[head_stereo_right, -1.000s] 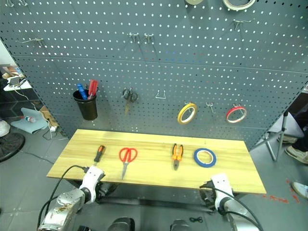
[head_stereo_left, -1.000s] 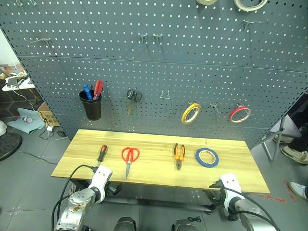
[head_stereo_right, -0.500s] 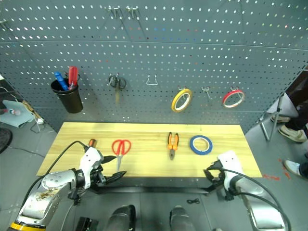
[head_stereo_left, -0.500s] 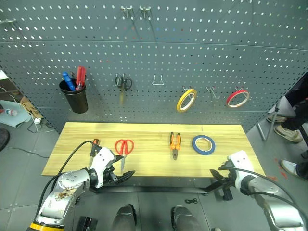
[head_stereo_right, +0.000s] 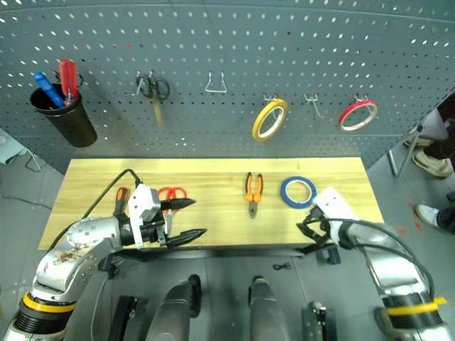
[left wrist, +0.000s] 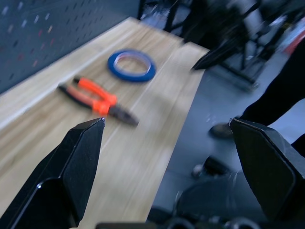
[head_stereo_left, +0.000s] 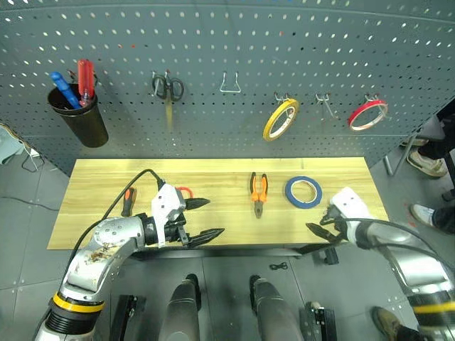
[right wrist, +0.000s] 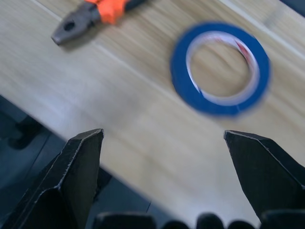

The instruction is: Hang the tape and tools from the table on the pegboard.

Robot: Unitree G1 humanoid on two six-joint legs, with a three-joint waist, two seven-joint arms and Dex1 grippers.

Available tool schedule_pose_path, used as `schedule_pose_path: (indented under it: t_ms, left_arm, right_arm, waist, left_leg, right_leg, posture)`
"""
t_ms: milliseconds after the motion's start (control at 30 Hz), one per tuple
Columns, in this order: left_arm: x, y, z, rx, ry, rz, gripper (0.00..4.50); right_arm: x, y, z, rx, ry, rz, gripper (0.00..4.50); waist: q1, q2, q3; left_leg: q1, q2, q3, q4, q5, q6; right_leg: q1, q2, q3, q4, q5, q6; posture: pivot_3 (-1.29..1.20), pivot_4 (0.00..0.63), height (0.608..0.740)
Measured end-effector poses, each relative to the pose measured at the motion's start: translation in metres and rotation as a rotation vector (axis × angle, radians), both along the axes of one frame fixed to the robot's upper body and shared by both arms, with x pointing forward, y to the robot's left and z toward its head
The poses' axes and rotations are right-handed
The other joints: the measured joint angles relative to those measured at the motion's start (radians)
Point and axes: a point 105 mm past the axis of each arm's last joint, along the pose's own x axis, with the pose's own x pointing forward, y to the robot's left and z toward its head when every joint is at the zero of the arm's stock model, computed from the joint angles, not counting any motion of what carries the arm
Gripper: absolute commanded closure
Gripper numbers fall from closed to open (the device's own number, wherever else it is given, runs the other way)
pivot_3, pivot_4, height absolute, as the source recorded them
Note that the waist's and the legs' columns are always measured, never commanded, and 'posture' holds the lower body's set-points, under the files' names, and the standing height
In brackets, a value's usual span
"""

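On the light wood table (head_stereo_left: pixel 213 174) lie the blue tape (head_stereo_left: pixel 303 192), the orange-and-black pliers (head_stereo_left: pixel 258 192) and the screwdriver (head_stereo_left: pixel 128 201). The red handles of the scissors (head_stereo_right: pixel 168 192) peek out behind my left hand; their blades are partly hidden. My left gripper (head_stereo_left: pixel 212 217) hovers open over the table's front edge, just right of the scissors, pointing toward the pliers. My right gripper (head_stereo_left: pixel 320 238) is open and empty at the front edge, just short of the tape (right wrist: pixel 220 67). The pegboard (head_stereo_left: pixel 213 71) rises behind the table.
On the pegboard hang a yellow tape ring (head_stereo_left: pixel 281 118), a red tape ring (head_stereo_left: pixel 367 114), small black scissors (head_stereo_left: pixel 168 88) and a black cup (head_stereo_left: pixel 79 117) holding blue and red tools. Bare hooks (head_stereo_left: pixel 229 84) sit between them. A person's shoes (head_stereo_left: pixel 426 163) show at far right.
The camera has tilted down toward the table. Both arms have risen from below the table edge and moved forward, the left beside the scissors, the right up to the tape. Both stay open.
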Motion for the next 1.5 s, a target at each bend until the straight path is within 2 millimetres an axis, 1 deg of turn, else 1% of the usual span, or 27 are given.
schedule_pose_path:
  t_ms: [133, 167, 200, 233, 267, 400, 533, 667, 700, 767, 900, 933, 967, 1033, 1100, 1167, 1200, 1233, 1267, 1333, 1367, 1433, 1467, 1500]
  left_arm:
    - [0.005, -0.009, 0.017, -0.083, -0.003, -0.032, 0.04]
    - [0.007, -0.011, 0.021, -0.099, -0.002, -0.032, 0.04]
    - [0.009, -0.011, 0.026, -0.121, 0.008, -0.03, 0.04]
    - [0.011, -0.011, 0.03, -0.136, 0.011, -0.031, 0.04]
    - [0.012, -0.012, 0.034, -0.149, 0.014, -0.033, 0.04]
    - [0.012, -0.01, 0.038, -0.169, 0.041, -0.036, 0.04]
    - [0.01, -0.012, 0.041, -0.177, 0.045, -0.06, 0.04]
    - [0.01, -0.015, 0.051, -0.195, 0.026, -0.092, 0.0]
    - [0.01, -0.015, 0.053, -0.195, 0.021, -0.093, 0.0]
    - [0.01, -0.015, 0.052, -0.192, 0.023, -0.092, 0.0]
    - [0.007, -0.014, 0.049, -0.188, 0.033, -0.096, 0.0]
    - [0.007, -0.014, 0.049, -0.188, 0.033, -0.097, 0.0]
    - [0.007, -0.014, 0.049, -0.188, 0.032, -0.099, 0.0]
    - [0.007, -0.016, 0.049, -0.182, 0.026, -0.105, 0.0]
    - [0.007, -0.02, 0.051, -0.18, 0.012, -0.123, 0.0]
    - [0.008, -0.025, 0.058, -0.186, -0.014, -0.137, 0.0]
    - [0.009, -0.027, 0.061, -0.187, -0.023, -0.141, 0.0]
    - [0.009, -0.031, 0.065, -0.19, -0.034, -0.153, 0.0]
    - [0.01, -0.033, 0.067, -0.188, -0.037, -0.158, 0.0]
    - [0.011, -0.036, 0.07, -0.194, -0.029, -0.169, 0.0]
    - [0.011, -0.036, 0.073, -0.206, -0.018, -0.173, 0.0]
    - [0.012, -0.038, 0.08, -0.237, 0.008, -0.188, 0.0]
    - [0.012, -0.039, 0.086, -0.261, 0.021, -0.199, 0.0]
    - [0.013, -0.039, 0.092, -0.287, 0.028, -0.21, 0.0]
  right_arm:
    - [0.028, 0.005, 0.004, -0.049, -0.008, 0.066, 0.0]
    - [0.033, 0.006, 0.006, -0.055, -0.017, 0.074, 0.0]
    - [0.04, 0.008, 0.007, -0.065, -0.019, 0.089, 0.0]
    - [0.046, 0.009, 0.009, -0.07, -0.023, 0.101, 0.0]
    - [0.05, 0.01, 0.01, -0.07, -0.027, 0.107, 0.0]
    - [0.064, 0.011, 0.013, -0.078, -0.018, 0.125, 0.0]
    - [0.07, 0.008, 0.0, -0.063, 0.047, 0.105, 0.0]
    - [0.074, 0.005, 0.001, -0.053, 0.068, 0.099, 1.13]
    - [0.074, 0.004, 0.001, -0.054, 0.068, 0.099, 1.52]
    - [0.075, 0.003, 0.001, -0.06, 0.067, 0.099, 2.15]
    - [0.075, 0.001, 0.0, -0.06, 0.065, 0.103, 3.59]
    - [0.075, 0.001, 0.0, -0.06, 0.066, 0.103, 3.86]
    - [0.075, 0.001, 0.0, -0.058, 0.064, 0.1, 4.04]
    - [0.076, 0.001, 0.001, -0.008, 0.067, 0.056, 4.04]
    - [0.071, -0.001, 0.0, 0.031, 0.063, 0.003, 4.04]
    - [0.057, 0.0, -0.004, 0.033, 0.039, -0.017, 4.04]
    - [0.052, 0.002, -0.004, 0.022, 0.025, -0.014, 4.04]
    - [0.04, 0.002, -0.002, -0.023, -0.029, -0.012, 4.04]
    - [0.033, 0.004, 0.003, -0.055, -0.076, -0.004, 4.04]
    - [0.018, 0.007, 0.018, -0.126, -0.192, 0.004, 4.04]
    - [0.01, 0.008, 0.028, -0.162, -0.26, 0.001, 4.04]
    - [-0.001, 0.011, 0.049, -0.216, -0.391, -0.015, 4.04]
    - [-0.005, 0.013, 0.059, -0.234, -0.458, -0.033, 4.04]
    - [-0.007, 0.015, 0.067, -0.25, -0.514, -0.044, 4.04]
  waist:
    - [0.001, 0.0, 0.035]
    - [0.002, 0.001, 0.042]
    - [0.002, 0.001, 0.047]
    - [0.002, 0.001, 0.051]
    - [0.003, 0.001, 0.056]
    - [0.009, 0.002, 0.079]
    - [0.011, 0.003, 0.092]
    - [0.012, 0.004, 0.093]
    - [0.012, 0.004, 0.093]
    - [0.011, 0.004, 0.093]
    - [0.009, 0.004, 0.093]
    - [0.009, 0.004, 0.093]
    - [0.009, 0.004, 0.093]
    - [0.009, 0.003, 0.093]
    - [0.013, 0.004, 0.092]
    - [0.025, 0.005, 0.092]
    - [0.028, 0.005, 0.092]
    - [0.035, 0.007, 0.09]
    - [0.036, 0.008, 0.089]
    - [0.033, 0.009, 0.085]
    - [0.033, 0.009, 0.083]
    - [0.027, 0.007, 0.073]
    - [0.024, 0.006, 0.066]
    - [0.019, 0.006, 0.056]
  left_leg:
    - [-0.004, 0.0, -0.003, -0.003, 0.0, 0.0]
    - [-0.007, -0.001, -0.005, -0.003, 0.0, 0.0]
    - [-0.011, -0.001, -0.006, -0.003, -0.001, 0.001]
    - [-0.016, -0.001, -0.008, -0.003, -0.001, 0.001]
    - [-0.018, -0.001, -0.009, -0.003, -0.002, 0.001]
    - [-0.02, -0.002, -0.012, -0.003, -0.003, 0.001]
    - [-0.024, -0.004, -0.017, -0.001, -0.002, 0.0]
    - [-0.027, -0.004, -0.023, 0.0, 0.0, -0.003]
    - [-0.027, -0.004, -0.024, 0.0, 0.0, -0.004]
    - [-0.027, -0.004, -0.025, -0.001, 0.001, -0.005]
    - [-0.028, -0.004, -0.026, -0.001, 0.001, -0.005]
    - [-0.028, -0.004, -0.026, -0.001, 0.001, -0.006]
    - [-0.028, -0.004, -0.027, -0.001, 0.002, -0.006]
    - [-0.028, -0.004, -0.027, -0.001, 0.002, -0.007]
    - [-0.029, -0.004, -0.028, -0.001, 0.003, -0.008]
    - [-0.031, -0.004, -0.03, -0.001, 0.003, -0.009]
    - [-0.032, -0.005, -0.03, 0.0, 0.004, -0.009]
    - [-0.034, -0.006, -0.031, -0.001, 0.004, -0.01]
    - [-0.034, -0.006, -0.031, 0.0, 0.004, -0.01]
    - [-0.034, -0.007, -0.031, 0.0, 0.005, -0.011]
    - [-0.034, -0.007, -0.031, 0.0, 0.005, -0.011]
    - [-0.034, -0.007, -0.032, 0.0, 0.006, -0.013]
    - [-0.034, -0.007, -0.032, 0.0, 0.007, -0.014]
    - [-0.034, -0.007, -0.032, 0.0, 0.008, -0.015]
  right_leg:
    - [-0.003, 0.001, -0.001, 0.003, -0.002, 0.01]
    - [-0.005, 0.001, -0.003, 0.003, 0.001, 0.019]
    - [-0.009, 0.001, -0.004, 0.004, 0.0, 0.019]
    - [-0.014, 0.001, -0.004, 0.005, 0.0, 0.019]
    - [-0.016, 0.001, -0.005, 0.006, 0.004, 0.014]
    - [-0.016, 0.0, -0.008, 0.005, 0.005, 0.012]
    - [-0.016, -0.001, -0.014, 0.005, 0.005, 0.012]
    - [-0.016, -0.001, -0.02, 0.005, 0.005, 0.011]
    - [-0.016, -0.001, -0.021, 0.005, 0.005, 0.011]
    - [-0.016, -0.001, -0.022, 0.006, 0.005, 0.011]
    - [-0.016, -0.001, -0.023, 0.006, 0.005, 0.011]
    - [-0.016, -0.001, -0.024, 0.006, 0.005, 0.011]
    - [-0.016, -0.001, -0.024, 0.006, 0.005, 0.011]
    - [-0.015, -0.001, -0.024, 0.006, 0.006, 0.011]
    - [-0.016, -0.001, -0.025, 0.007, 0.006, 0.01]
    - [-0.017, -0.001, -0.028, 0.007, 0.006, 0.01]
    - [-0.017, -0.001, -0.028, 0.006, 0.006, 0.01]
    - [-0.018, -0.003, -0.028, 0.007, 0.006, 0.011]
    - [-0.018, -0.003, -0.028, 0.006, 0.006, 0.011]
    - [-0.018, -0.004, -0.028, 0.006, 0.007, 0.012]
    - [-0.018, -0.004, -0.029, 0.006, 0.007, 0.012]
    - [-0.018, -0.004, -0.029, 0.006, 0.006, 0.013]
    - [-0.018, -0.003, -0.029, 0.006, 0.006, 0.013]
    - [-0.017, -0.003, -0.03, 0.005, 0.006, 0.014]
  posture:
    - [0.06, 0.476, 0.74]
    - [0.07, 0.482, 0.74]
    - [0.07, 0.482, 0.74]
    - [0.07, 0.488, 0.74]
    - [0.08, 0.491, 0.74]
    - [0.09, 0.5, 0.74]
    - [0.1, 0.501, 0.74]
    - [0.1, 0.499, 0.74]
    - [0.1, 0.498, 0.74]
    - [0.1, 0.494, 0.74]
    - [0.1, 0.478, 0.74]
    - [0.1, 0.472, 0.74]
    - [0.1, 0.465, 0.74]
    - [0.1, 0.452, 0.74]
    - [0.09, 0.428, 0.74]
    - [0.08, 0.409, 0.74]
    - [0.07, 0.388, 0.74]
    - [0.07, 0.377, 0.74]
    - [0.06, 0.358, 0.74]
    - [0.06, 0.345, 0.74]
    - [0.05, 0.32, 0.74]
    - [0.05, 0.3, 0.74]
    - [0.05, 0.278, 0.74]
    - [0.05, 0.278, 0.74]
